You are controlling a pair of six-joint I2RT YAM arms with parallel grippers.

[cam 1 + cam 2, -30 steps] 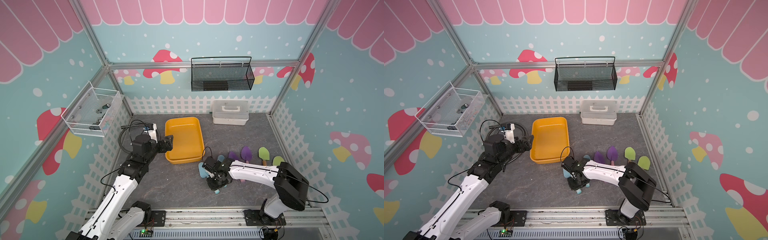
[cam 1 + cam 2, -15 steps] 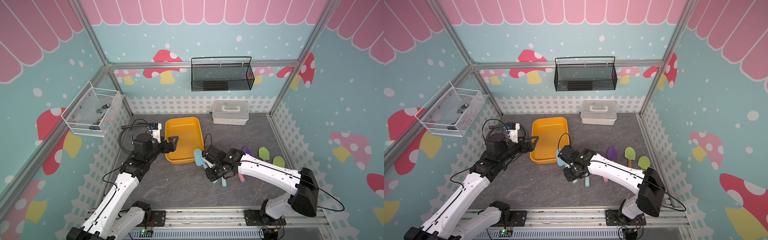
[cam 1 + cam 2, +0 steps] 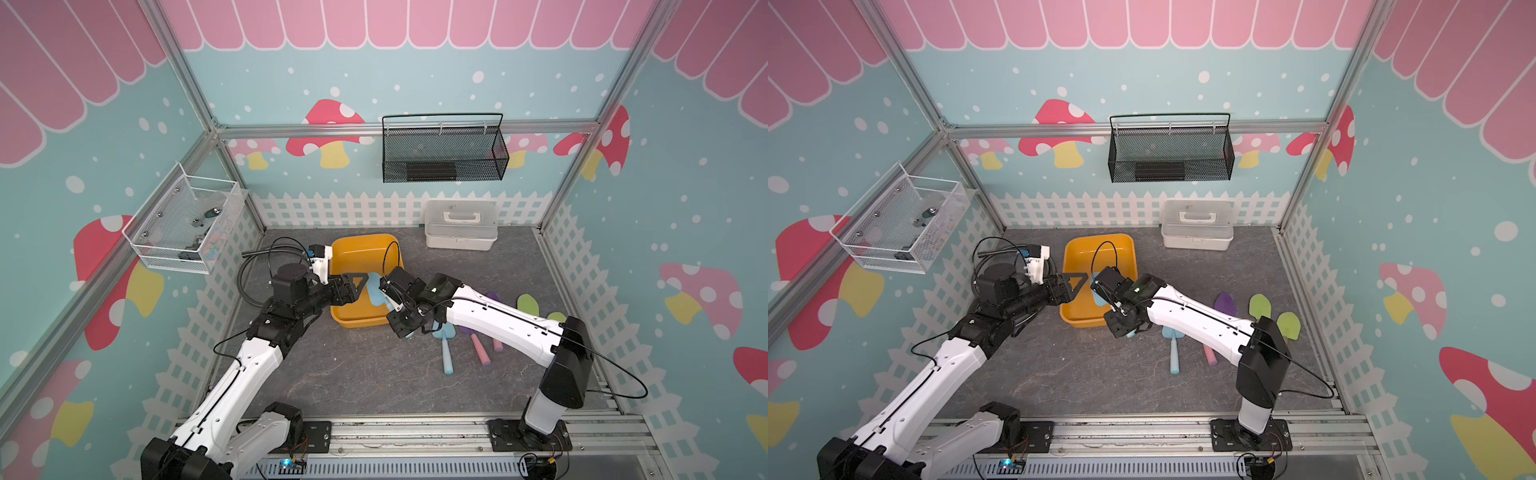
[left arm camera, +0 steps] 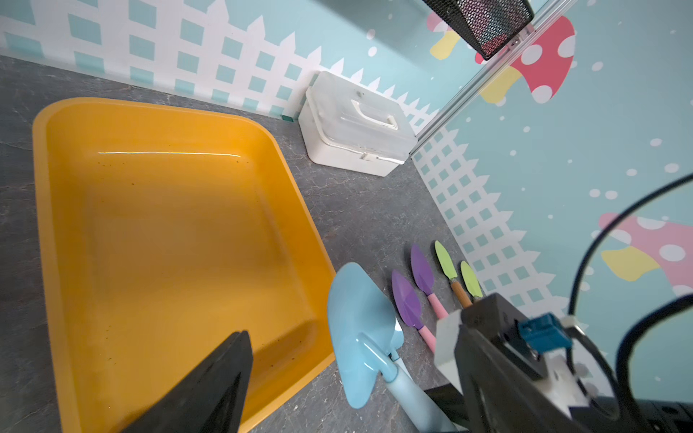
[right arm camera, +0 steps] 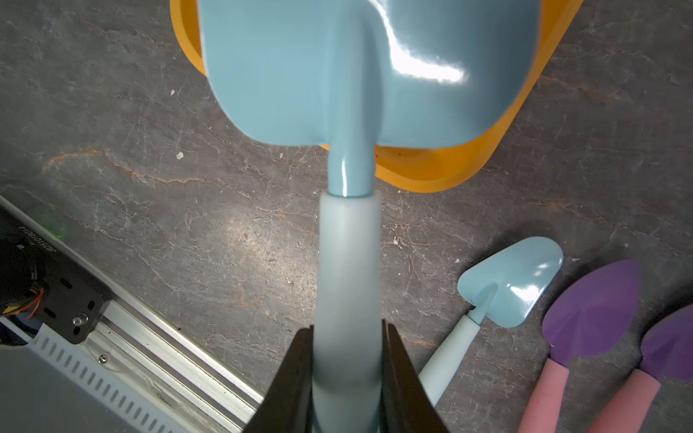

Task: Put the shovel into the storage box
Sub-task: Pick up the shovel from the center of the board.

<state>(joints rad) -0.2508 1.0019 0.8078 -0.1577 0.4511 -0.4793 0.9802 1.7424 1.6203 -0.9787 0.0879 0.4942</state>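
The storage box lies at the centre in both top views. The left gripper hangs at its 8 o'clock edge, jaws spread, gripping nothing. The right gripper is clenched on the blue shovel (by its handle), with the blade in the air above the box's 5 o'clock corner.

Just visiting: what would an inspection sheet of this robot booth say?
Surface: grey stone-look floor.
Job's things: blue shovel held, blade above the orange tray's near end; nothing in the tray.
Clutter: second blue shovel, purple shovels, green shovels on the floor; white case at back.
Grippers: right gripper shut on the shovel's handle; left gripper open by the tray.
Cables: black cables loop off both wrists.
Surroundings: black basket, white wire basket on the walls.
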